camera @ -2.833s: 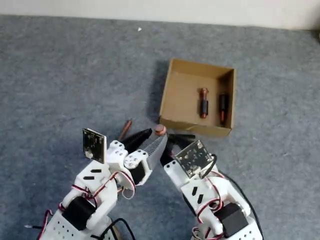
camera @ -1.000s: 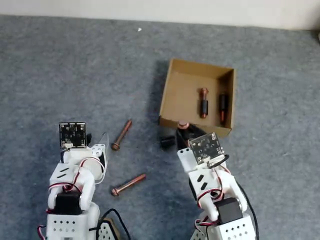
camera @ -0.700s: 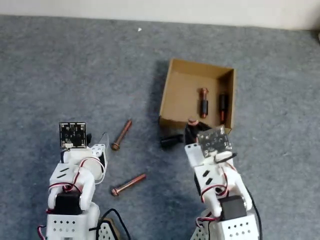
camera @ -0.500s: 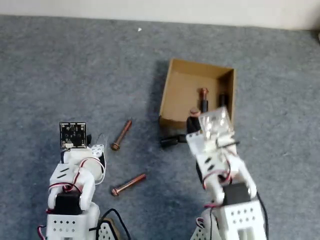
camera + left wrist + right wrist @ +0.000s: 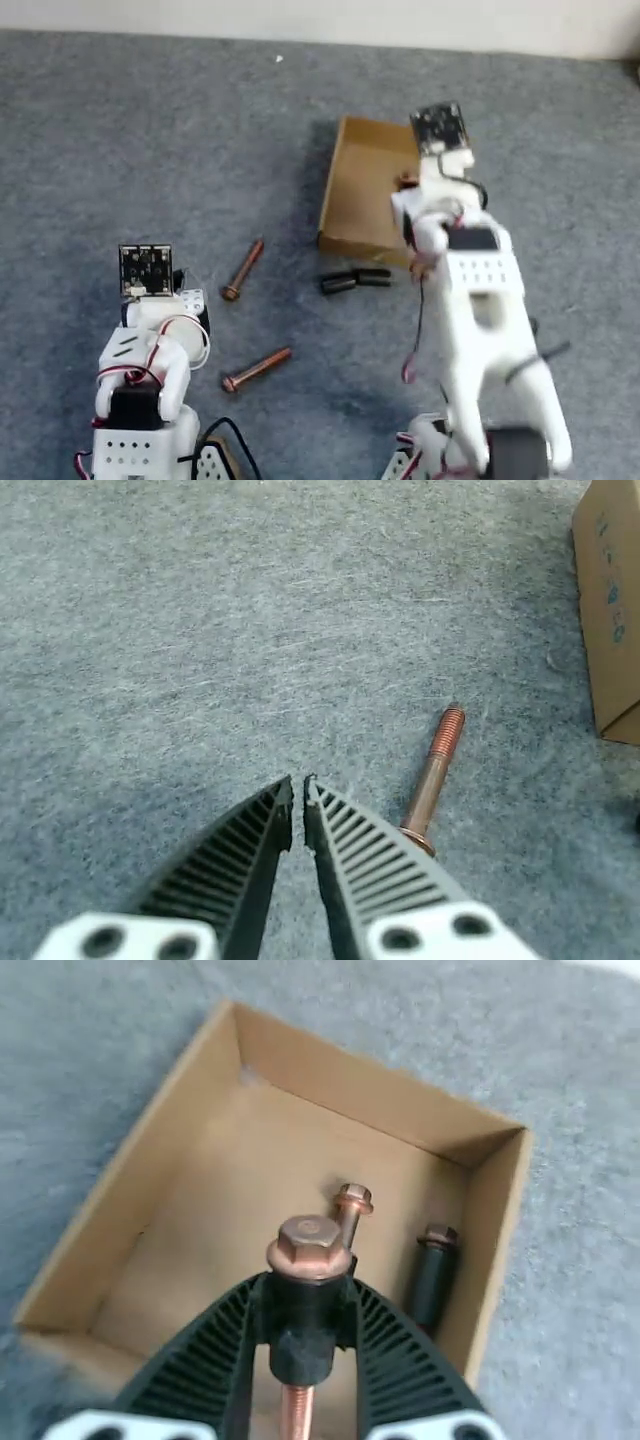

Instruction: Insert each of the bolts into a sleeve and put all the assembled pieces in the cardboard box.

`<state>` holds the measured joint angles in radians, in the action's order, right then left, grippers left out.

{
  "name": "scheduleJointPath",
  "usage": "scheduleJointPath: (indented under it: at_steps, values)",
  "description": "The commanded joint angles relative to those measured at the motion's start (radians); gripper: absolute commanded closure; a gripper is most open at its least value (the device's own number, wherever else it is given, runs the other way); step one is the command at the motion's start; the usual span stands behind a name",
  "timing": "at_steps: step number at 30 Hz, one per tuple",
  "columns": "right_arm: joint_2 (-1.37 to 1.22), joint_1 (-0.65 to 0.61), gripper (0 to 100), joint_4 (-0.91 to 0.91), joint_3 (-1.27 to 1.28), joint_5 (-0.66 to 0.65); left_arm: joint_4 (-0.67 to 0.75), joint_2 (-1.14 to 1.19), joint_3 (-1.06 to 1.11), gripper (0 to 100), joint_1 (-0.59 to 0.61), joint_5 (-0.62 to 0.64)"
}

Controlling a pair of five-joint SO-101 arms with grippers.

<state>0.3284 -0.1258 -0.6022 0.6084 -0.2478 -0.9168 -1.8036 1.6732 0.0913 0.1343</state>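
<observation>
Grey carpet [image 5: 150, 120] bears a cardboard box [image 5: 348, 243], two bolts [image 5: 244, 269] [image 5: 258, 369] and black sleeves [image 5: 355, 280].

Left arm [image 5: 140, 372] & right arm [image 5: 478, 292]: white plastic shells, black servos, red/white cables.

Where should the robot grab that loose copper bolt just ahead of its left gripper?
Grip the bolt at mid-shank, coming from above with the left gripper closing across it. It lies flat on the carpet, shank bare between head and threads, nothing crowding either side.
</observation>
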Motion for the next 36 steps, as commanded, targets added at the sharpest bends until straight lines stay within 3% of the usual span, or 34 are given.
scheduleJointPath:
  at_steps: [1, 7, 12, 17, 26, 36]
  values:
    - [-0.150, 0.018, 99.2, 0.033, -0.200, 0.002, -0.003, -0.007, 0.022, 96, 0.005, -0.012]
    - [-0.378, 0.061, 99.2, 0.030, -0.387, 0.005, -0.003, -0.007, 0.022, 96, 0.005, -0.012]
    - [-0.452, 0.091, 95.7, -0.022, -0.461, 0.133, -0.003, -0.007, 0.022, 96, 0.005, -0.014]
    - [-0.446, 0.077, 84.4, -0.170, -0.512, 0.140, -0.003, -0.007, 0.022, 96, 0.005, -0.014]
    - [-0.444, -0.013, 86.0, -0.552, -0.664, 0.132, -0.003, -0.007, 0.022, 96, 0.005, -0.014]
    - [-0.441, -0.147, 90.3, -0.978, -0.796, -0.011, -0.003, -0.007, 0.022, 96, 0.005, -0.014]
